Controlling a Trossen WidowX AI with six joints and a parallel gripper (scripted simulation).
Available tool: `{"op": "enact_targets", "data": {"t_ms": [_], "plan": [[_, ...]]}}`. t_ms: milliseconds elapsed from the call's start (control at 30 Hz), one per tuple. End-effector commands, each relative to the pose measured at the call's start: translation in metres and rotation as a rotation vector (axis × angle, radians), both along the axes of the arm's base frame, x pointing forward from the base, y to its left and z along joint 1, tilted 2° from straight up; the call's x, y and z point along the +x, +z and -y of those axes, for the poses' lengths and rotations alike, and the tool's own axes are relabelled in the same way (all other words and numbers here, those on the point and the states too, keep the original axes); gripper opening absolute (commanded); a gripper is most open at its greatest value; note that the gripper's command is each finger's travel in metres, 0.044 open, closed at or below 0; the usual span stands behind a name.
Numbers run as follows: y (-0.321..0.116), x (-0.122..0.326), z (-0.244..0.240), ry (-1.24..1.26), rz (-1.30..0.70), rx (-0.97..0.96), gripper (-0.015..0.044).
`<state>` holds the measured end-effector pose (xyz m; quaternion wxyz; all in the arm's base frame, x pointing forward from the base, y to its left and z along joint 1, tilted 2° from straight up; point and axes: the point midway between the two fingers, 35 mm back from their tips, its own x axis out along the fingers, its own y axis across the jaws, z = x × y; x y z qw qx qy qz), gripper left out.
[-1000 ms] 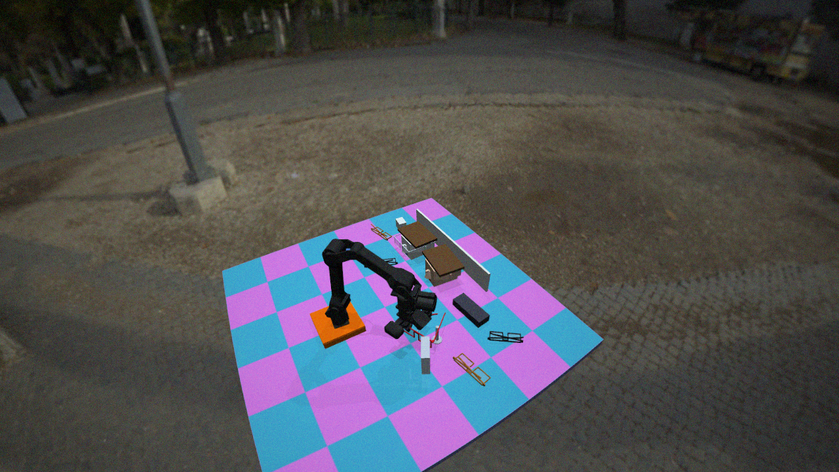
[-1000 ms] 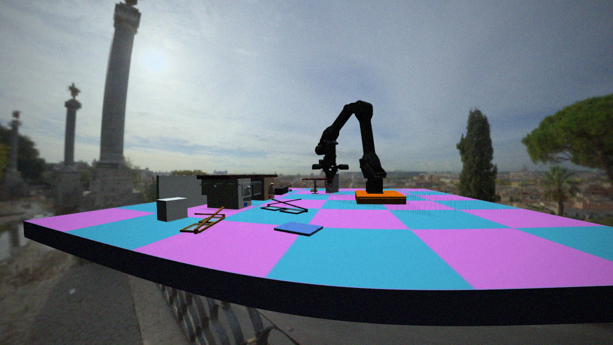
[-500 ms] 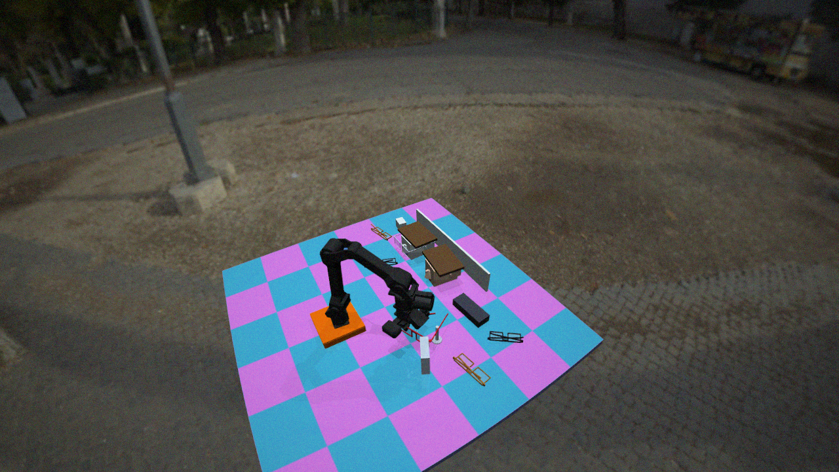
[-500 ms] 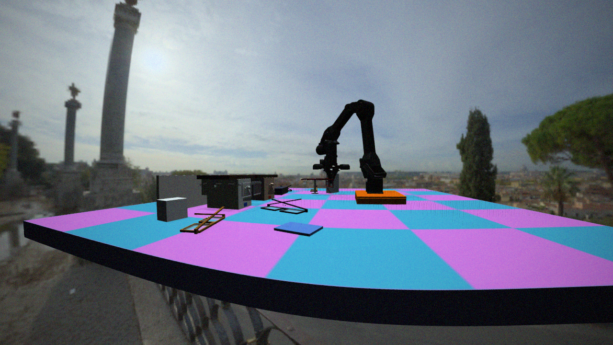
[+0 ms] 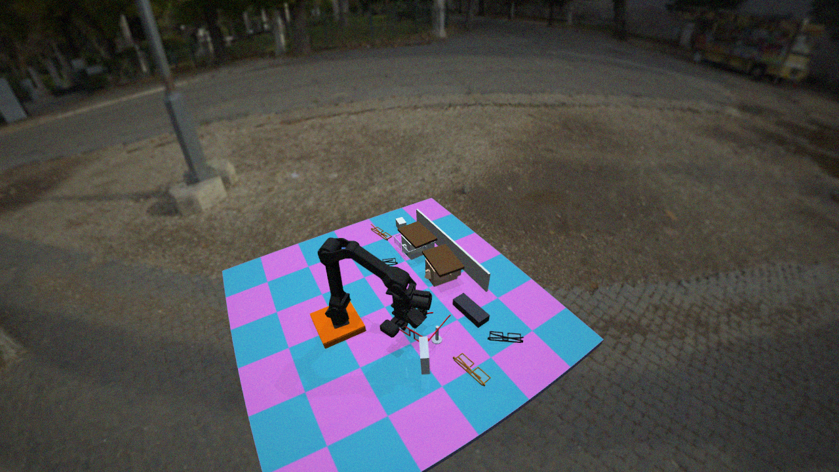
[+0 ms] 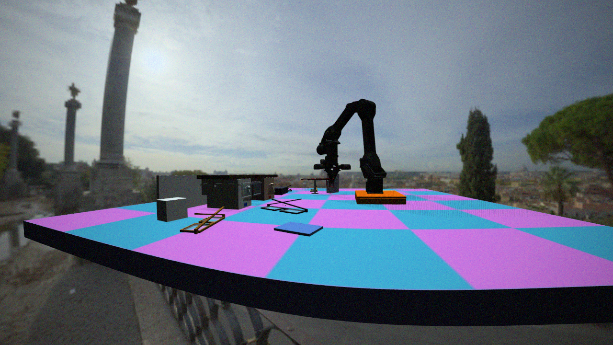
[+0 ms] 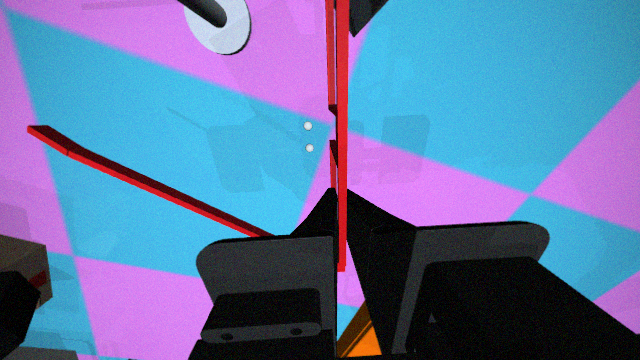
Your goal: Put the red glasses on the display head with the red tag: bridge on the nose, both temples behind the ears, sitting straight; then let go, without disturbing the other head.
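Observation:
My gripper (image 5: 404,328) (image 6: 331,184) (image 7: 336,194) is shut on the end of the front frame of the red glasses (image 5: 414,334) (image 7: 342,100). The front frame runs up the wrist view; one open temple reaches left. The glasses are held above the table, beside and above a small round-based post (image 5: 436,337) (image 7: 239,35). The brown-topped head with the red tag (image 5: 443,261) (image 6: 268,191) (image 7: 27,255) stands apart from them, at the lower left of the wrist view. The other head (image 5: 417,235) (image 6: 222,192), with a blue tag, stands beside it.
A pale upright block (image 5: 425,358) stands near the gripper. A dark box (image 5: 470,309), black glasses (image 5: 505,340) and orange glasses (image 5: 469,371) lie beyond the post. A wall (image 5: 457,252) stands behind the heads. A blue pad (image 6: 298,228) and a white-topped box (image 6: 171,209) are near the exterior camera.

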<state>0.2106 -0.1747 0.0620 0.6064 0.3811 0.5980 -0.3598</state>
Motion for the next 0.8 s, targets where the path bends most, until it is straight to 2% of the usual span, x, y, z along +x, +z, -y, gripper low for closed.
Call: {"op": "enact_targets", "data": {"t_ms": [0, 767], "plan": [[-0.0011, -0.0031, -0.0025, -0.005, -0.005, 0.000, 0.0000], [-0.0010, -0.0008, 0.0023, -0.005, -0.005, 0.000, 0.0000]]}}
